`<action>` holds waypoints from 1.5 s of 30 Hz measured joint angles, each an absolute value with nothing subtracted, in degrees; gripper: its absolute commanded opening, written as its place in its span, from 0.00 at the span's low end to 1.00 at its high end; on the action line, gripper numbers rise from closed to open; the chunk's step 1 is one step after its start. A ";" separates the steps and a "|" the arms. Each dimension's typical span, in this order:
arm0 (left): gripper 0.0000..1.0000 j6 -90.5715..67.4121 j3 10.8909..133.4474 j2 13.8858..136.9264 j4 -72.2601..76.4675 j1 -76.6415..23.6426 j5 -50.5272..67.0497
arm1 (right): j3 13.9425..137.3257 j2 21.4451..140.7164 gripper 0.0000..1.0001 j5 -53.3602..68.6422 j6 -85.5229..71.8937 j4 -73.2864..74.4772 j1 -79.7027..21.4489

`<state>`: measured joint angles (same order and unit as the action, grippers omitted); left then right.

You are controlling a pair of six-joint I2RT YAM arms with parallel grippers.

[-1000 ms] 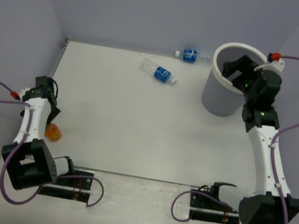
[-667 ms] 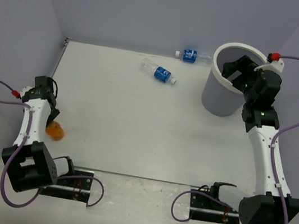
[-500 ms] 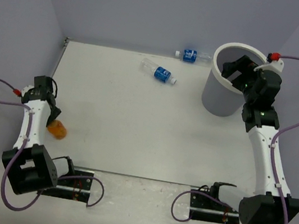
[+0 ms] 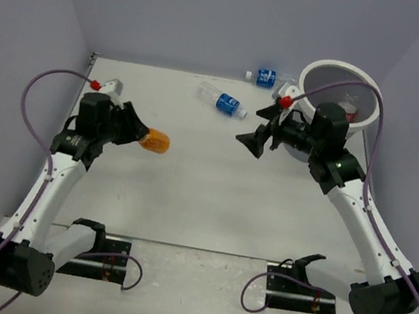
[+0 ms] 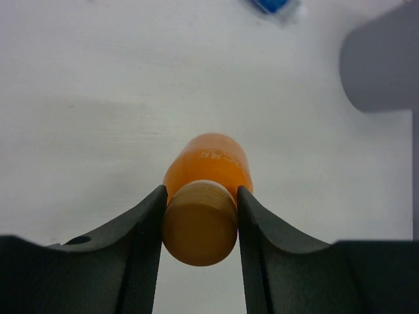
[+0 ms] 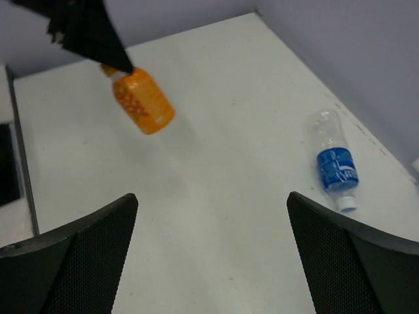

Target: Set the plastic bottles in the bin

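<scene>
My left gripper [image 4: 138, 136] is shut on the short orange bottle [image 4: 155, 142] and holds it above the table's left half. In the left wrist view the fingers [image 5: 141, 229] pinch its cap end [image 5: 200, 222]. My right gripper [image 4: 253, 140] is open and empty over the table's middle, its jaws wide apart [image 6: 211, 198]. The orange bottle [image 6: 141, 101] shows ahead of it. A clear blue-labelled bottle [image 4: 222, 101] lies at the back centre and shows in the right wrist view [image 6: 334, 167]. A second one [image 4: 266, 77] lies against the back wall. The white bin [image 4: 342, 64] stands at the back right with a red can [image 4: 350, 110] inside.
Purple-grey walls close the table on the left, back and right. A purple cable arcs from the right arm across the bin's mouth. A blurred grey shape [image 5: 386, 65] fills the upper right of the left wrist view. The arm bases stand at the near edge.
My left arm has lifted the orange bottle from the near left and carried it up and rightward. My right gripper has left the bin and swung left over the table's middle.
</scene>
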<state>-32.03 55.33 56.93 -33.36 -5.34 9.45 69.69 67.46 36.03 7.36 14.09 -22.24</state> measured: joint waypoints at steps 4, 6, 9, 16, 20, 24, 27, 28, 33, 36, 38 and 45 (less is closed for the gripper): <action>0.00 -30.39 55.24 60.64 -27.40 -16.91 16.07 | 64.80 64.62 0.99 42.11 20.19 16.73 -28.29; 0.00 -30.01 55.22 61.24 -24.34 -21.20 18.50 | 63.61 64.24 0.99 43.49 24.50 17.71 -30.44; 0.00 -29.27 55.24 62.31 -20.16 -27.25 21.23 | 63.70 65.47 0.99 44.28 29.06 19.81 -34.06; 0.00 -28.91 54.10 64.05 -14.28 -34.79 24.64 | 64.71 73.60 0.99 38.13 28.89 21.53 -41.85; 0.00 -28.91 53.76 63.08 -12.66 -35.40 24.55 | 64.70 77.14 0.99 35.11 25.98 21.60 -44.50; 0.00 -28.91 53.56 61.09 -12.10 -35.40 23.47 | 64.16 78.06 0.84 31.40 21.11 19.94 -45.81; 0.00 -28.91 53.55 60.03 -12.00 -35.41 22.33 | 63.92 78.06 0.43 29.03 18.03 18.72 -45.90; 0.00 -28.91 53.54 59.76 -11.99 -35.42 22.00 | 63.90 78.06 0.27 28.47 17.18 18.46 -45.89; 0.98 -29.41 53.54 59.09 -12.01 -35.55 20.44 | 63.72 78.04 0.00 26.06 13.56 17.08 -46.04; 1.00 -29.51 53.82 59.13 -12.78 -35.64 18.10 | 63.72 78.02 0.00 24.15 12.57 16.77 -46.11; 1.00 -30.35 55.12 59.45 -14.94 -35.65 14.74 | 63.72 78.04 0.00 21.73 12.00 16.35 -45.84; 1.00 -35.23 62.73 60.81 -22.83 -34.40 -1.90 | 65.21 77.29 0.00 9.54 6.68 16.19 -39.79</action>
